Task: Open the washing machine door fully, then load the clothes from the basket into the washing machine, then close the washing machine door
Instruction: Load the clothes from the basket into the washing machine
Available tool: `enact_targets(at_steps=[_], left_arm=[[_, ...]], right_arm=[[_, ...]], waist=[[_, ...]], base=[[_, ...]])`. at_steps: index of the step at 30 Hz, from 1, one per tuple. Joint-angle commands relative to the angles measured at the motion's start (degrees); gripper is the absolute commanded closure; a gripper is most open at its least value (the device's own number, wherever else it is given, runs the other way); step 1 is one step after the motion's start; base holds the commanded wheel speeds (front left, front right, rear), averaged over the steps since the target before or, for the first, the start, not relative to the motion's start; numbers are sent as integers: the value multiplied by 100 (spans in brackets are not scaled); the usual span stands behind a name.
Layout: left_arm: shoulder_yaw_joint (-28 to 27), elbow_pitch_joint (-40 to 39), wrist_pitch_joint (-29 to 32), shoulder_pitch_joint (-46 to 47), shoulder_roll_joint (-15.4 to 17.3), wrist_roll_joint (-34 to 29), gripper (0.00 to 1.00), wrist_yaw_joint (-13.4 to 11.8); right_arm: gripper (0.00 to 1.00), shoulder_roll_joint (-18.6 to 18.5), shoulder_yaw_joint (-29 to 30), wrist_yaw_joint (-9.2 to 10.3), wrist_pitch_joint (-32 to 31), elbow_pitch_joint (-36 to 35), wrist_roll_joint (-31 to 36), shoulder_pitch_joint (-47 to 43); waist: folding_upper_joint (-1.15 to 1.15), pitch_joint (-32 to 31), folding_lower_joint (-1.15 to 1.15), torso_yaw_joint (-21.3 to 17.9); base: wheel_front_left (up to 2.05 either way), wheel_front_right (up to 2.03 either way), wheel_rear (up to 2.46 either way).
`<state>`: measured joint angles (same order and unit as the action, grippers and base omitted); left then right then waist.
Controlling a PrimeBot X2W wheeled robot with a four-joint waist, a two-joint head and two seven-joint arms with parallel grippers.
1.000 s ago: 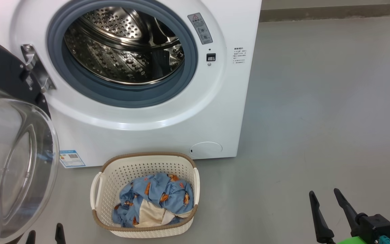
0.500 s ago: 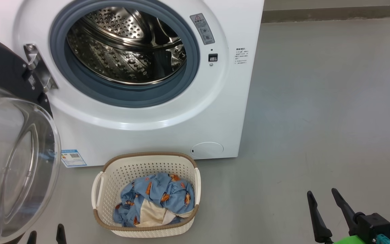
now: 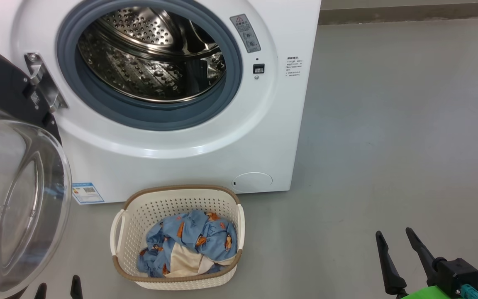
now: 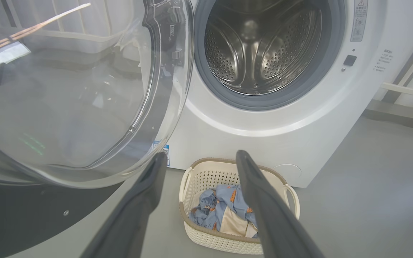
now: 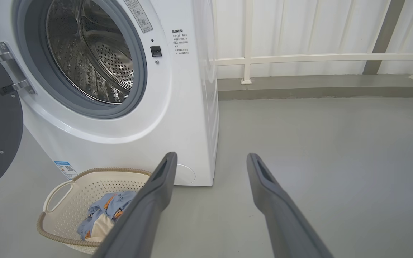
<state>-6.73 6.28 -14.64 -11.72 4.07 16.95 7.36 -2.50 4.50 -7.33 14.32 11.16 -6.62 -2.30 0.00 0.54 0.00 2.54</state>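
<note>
**Door open, clothes in the basket, both grippers free**

We see the washing machine door [image 3: 15, 195] swung out to our left on its metal hinge [image 3: 42, 87]. The steel drum [image 3: 152, 54] of the washing machine [image 3: 172, 158] is open to view. The basket [image 3: 172, 207] stands on the grey floor [image 3: 388, 124] just in front of the machine, below the drum opening. The clothes [image 3: 189, 245] lie inside it, blue printed fabric with a cream piece at the near side. Our left gripper [image 4: 201, 156] is low, beside the glass of the door, with its two fingers spread apart and nothing between them. Our right gripper [image 3: 393, 233] is well to the right of the basket, over bare floor, its fingers also apart and nothing between them.
</note>
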Motion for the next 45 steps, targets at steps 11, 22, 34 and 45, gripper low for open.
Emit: enact_targets(at_steps=[11,22,34,45], left_arm=[[-98,-72,-36,208,139,-68,0,13],[-298,-53,-36,255,54,-206,0,-6],[-315,-9,-36,279,-14,-257,0,8],[-255,-121,-36,256,-44,-271,0,12]], right_arm=[[0,-65,-149,-16,68,-111,-6,187],[0,-54,-132,-16,68,-96,-26,188],[0,-46,-141,-16,68,-92,-34,180],[0,-41,-152,-16,68,-99,-34,186]], waist=[[0,12,0,7],[0,16,0,13],[0,15,0,21],[0,53,0,3]], base=[[53,-53,0],[116,-116,0],[8,-8,0],[0,0,0]])
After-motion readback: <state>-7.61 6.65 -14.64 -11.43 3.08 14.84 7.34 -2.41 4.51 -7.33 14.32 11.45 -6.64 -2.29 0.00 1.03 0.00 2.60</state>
